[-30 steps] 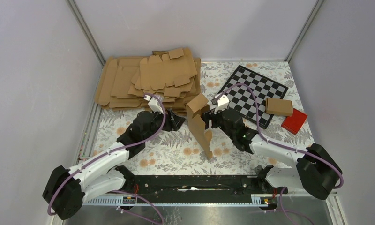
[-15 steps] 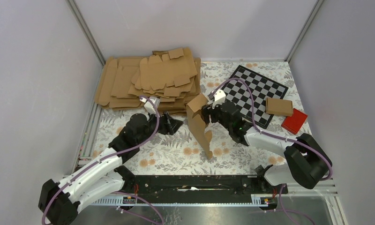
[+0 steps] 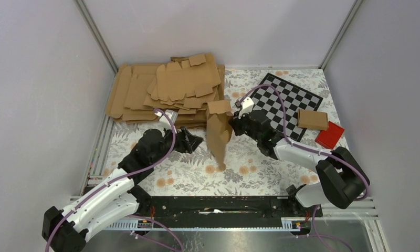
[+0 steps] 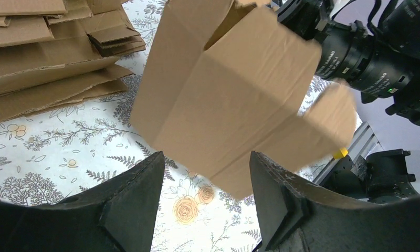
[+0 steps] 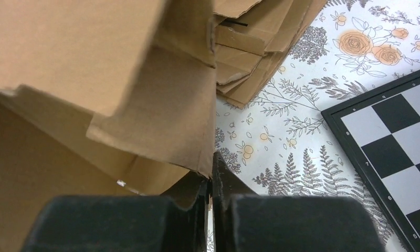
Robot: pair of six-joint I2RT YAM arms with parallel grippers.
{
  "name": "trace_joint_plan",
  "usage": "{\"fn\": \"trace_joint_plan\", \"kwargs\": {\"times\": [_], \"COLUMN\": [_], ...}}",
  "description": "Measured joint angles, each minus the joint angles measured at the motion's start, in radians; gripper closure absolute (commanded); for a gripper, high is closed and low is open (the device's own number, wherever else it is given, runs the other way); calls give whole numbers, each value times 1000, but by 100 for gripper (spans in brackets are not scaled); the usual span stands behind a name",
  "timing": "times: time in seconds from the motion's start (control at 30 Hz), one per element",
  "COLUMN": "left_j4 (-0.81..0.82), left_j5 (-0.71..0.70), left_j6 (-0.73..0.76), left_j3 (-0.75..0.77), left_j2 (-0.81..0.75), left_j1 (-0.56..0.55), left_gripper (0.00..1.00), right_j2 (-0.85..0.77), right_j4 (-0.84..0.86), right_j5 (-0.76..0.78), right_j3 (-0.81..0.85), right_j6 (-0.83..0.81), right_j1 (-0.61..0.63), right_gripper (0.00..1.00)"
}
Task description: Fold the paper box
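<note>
One pile of flat brown card sheets [image 3: 160,94] far left; one left claw [image 3: 193,139] gaping wide, gripping nothing; just beyond its tips, one half-folded brown cardboard paper box [image 3: 218,134] upright over the flowered desk [image 3: 171,173], upper edge pinched tight in the one right claw [image 3: 233,125]; then one chequered black-and-white board [image 3: 286,102], one small brown carton [image 3: 312,119], one red block [image 3: 329,135]

We are seeing a thick stack of brown cardboard sheets [image 3: 166,92] lying far left on the floral-patterned tablecloth [image 3: 187,173], a black-and-white chequered board [image 3: 298,97] lying far right, a small red block [image 3: 329,135] sitting just beside it.
</note>
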Motion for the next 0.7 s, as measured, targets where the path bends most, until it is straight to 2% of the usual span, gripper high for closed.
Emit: {"fn": "trace_joint_plan", "kwargs": {"times": [0.23, 0.5, 0.63, 0.7], "left_j4": [1, 10, 41, 72], "left_j5": [0, 4, 16, 29], "left_j6": [5, 5, 7, 9], "left_j3": [0, -1, -2, -2], "left_j2": [1, -3, -17, -13], "left_j1": [0, 0, 0, -1], "left_gripper": [37, 37, 27, 16], "right_j2": [-70, -266, -266, -265], "right_j4": [-151, -363, -511, -570], "right_j5": [88, 457, 609, 650], "right_j3": [31, 14, 68, 86], "right_j6": [40, 240, 335, 391], "right_j1": [0, 0, 0, 0], "right_gripper": [100, 100, 100, 100]}}
